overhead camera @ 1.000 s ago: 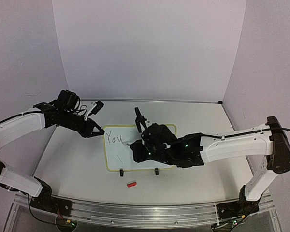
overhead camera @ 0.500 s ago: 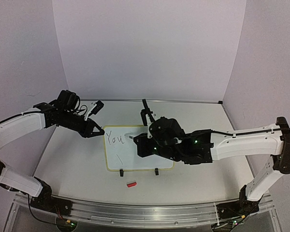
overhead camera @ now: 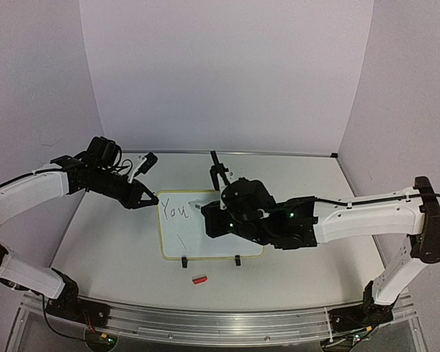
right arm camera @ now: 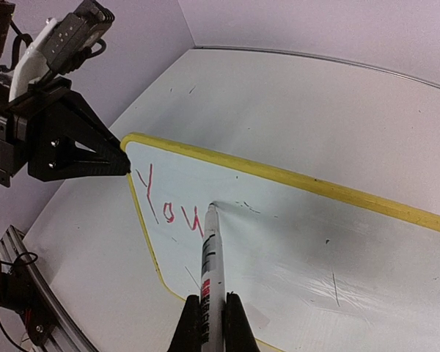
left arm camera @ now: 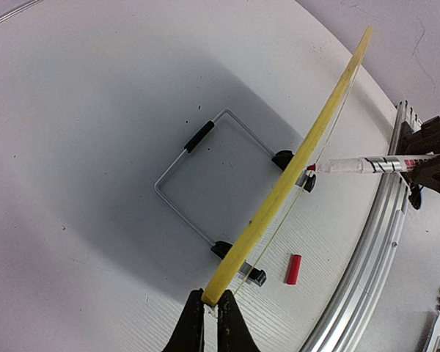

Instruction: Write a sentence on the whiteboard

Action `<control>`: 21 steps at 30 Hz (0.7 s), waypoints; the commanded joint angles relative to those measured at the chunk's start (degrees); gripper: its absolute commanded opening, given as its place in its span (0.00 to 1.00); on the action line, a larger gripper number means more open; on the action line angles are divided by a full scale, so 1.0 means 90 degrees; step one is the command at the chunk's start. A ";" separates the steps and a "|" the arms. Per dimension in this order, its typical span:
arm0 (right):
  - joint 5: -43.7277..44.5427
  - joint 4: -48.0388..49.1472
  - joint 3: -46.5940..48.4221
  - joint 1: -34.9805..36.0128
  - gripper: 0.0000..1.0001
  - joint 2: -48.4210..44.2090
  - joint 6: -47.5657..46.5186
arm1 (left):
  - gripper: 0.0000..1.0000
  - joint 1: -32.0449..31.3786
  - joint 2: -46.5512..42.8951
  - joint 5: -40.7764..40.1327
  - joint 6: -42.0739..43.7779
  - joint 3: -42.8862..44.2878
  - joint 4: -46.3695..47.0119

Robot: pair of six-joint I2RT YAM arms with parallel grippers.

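My right arm (overhead camera: 367, 216) has swung a little to the right over the board (overhead camera: 198, 246) and now comes back left, while my left arm (overhead camera: 29, 191) has not moved at all. The board lies in the middle of the table (overhead camera: 103, 249), and my left pincer (left arm camera: 205, 301) is closed on its yellow rim at the left corner, so it stays steady. My right pincer (right arm camera: 207, 301) is clamped on the marker (right arm camera: 209, 249), and the tip now sits on the white surface just right of the sentence (right arm camera: 165, 205), which still reads only "You" in red. I judge that I am placing the tip for the next stroke, so most of the writing is still to do. In the top view my right wrist covers the middle of the board, so the tip shows better from the wrist. The far right end of the board is cut off there. Small faint marks beside the tip and a thin stroke under the letters are too weak to read. A red cap (overhead camera: 199, 280) lies near the front edge.
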 commanded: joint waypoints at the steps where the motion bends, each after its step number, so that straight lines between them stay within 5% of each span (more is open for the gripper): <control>1: 0.0251 0.0057 0.0266 -0.0019 0.00 0.0116 -0.0072 | 0.00 -0.0051 -0.0005 -0.0127 0.0066 0.0091 -0.0223; 21: 0.0180 -0.0104 -0.0002 -0.0019 0.00 0.0029 0.0227 | 0.00 -0.0060 -0.0026 -0.0148 0.0074 0.0090 -0.0220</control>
